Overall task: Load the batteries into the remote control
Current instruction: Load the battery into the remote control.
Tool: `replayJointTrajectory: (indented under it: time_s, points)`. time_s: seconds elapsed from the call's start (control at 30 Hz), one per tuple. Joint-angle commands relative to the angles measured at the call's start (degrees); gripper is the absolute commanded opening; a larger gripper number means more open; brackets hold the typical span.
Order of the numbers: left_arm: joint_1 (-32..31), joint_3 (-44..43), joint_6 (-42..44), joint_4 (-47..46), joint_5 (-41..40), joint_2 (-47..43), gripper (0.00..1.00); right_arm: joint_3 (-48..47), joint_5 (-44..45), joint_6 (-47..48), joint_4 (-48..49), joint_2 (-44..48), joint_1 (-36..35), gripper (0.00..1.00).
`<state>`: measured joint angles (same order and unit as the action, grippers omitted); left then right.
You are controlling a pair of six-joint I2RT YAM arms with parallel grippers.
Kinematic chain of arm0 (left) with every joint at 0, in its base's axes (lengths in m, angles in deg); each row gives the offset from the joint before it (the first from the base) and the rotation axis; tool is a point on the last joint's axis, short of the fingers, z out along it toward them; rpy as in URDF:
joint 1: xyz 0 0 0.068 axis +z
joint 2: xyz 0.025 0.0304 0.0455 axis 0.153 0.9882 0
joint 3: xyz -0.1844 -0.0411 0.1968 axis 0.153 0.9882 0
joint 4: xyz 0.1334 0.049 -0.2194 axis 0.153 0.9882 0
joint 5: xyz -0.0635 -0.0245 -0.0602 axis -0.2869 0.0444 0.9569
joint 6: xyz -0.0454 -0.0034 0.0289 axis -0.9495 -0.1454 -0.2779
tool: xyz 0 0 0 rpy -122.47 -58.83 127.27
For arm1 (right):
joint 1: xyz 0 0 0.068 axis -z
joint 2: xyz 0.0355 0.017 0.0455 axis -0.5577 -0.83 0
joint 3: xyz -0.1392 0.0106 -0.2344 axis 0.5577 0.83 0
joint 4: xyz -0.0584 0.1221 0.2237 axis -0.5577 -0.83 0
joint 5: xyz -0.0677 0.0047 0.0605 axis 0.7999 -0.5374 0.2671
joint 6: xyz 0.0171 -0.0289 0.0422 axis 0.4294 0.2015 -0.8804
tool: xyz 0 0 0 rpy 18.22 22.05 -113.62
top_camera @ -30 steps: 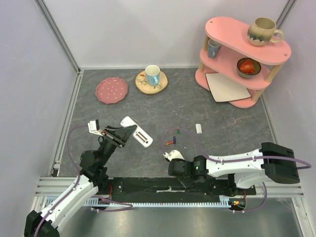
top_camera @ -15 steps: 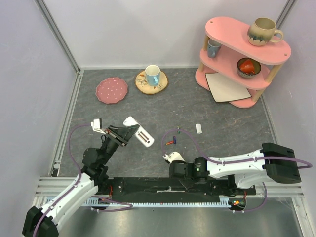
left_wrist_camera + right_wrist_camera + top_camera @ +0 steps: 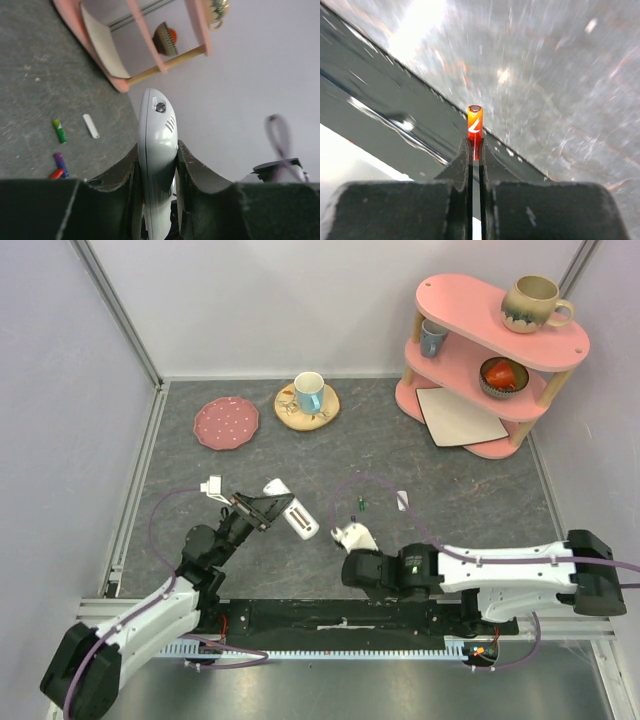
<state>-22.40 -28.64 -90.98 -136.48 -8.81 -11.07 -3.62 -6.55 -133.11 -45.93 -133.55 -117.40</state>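
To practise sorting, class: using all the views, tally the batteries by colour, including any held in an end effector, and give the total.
Green battery: 1
Blue-purple battery: 1
Red battery: 1
Orange battery, gripped in the right end effector: 1
Total: 4

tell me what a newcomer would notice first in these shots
The pink shelf at the far right of the table, with a mug on its top tier, is the loudest thing in the top view. Nearer the arms, the left fingers clamp the white remote control edge-on. The right fingers pinch an orange battery by one end.
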Motion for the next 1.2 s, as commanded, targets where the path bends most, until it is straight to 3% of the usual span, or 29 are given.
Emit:
replayJointTrajectory:
  time_s: [0.0, 0.2, 0.3, 0.43, 0.8, 1.17]
  points:
    - [0.26, 0.42, -0.57, -12.69, 2.46, 11.26, 0.02, -16.35, 10.14, 2.89, -7.03, 4.40, 4.39, 0.00]
    - [0.18, -5.12, -5.40, -30.01, 7.29, 26.93, 0.02, -32.54, 11.99, 12.55, -11.87, -0.59, 10.46, 0.00]
    - [0.18, -6.53, -9.18, -39.85, 9.23, 35.54, 0.02, -35.81, 9.80, 17.21, -11.61, -3.32, 12.04, 0.00]
    - [0.00, -7.58, -11.38, -46.64, 10.64, 42.84, 0.02, -35.74, -0.44, 20.83, -7.31, -5.09, 16.51, 0.00]
    - [-0.09, -8.64, -8.23, -47.79, 13.37, 42.68, 0.02, -37.14, -14.90, 22.51, -1.85, -10.71, 20.40, 0.00]
    - [-0.26, -5.39, -4.62, -47.79, 13.28, 39.52, 0.02, -39.69, -17.27, 24.78, -5.11, -14.58, 20.57, 0.02]
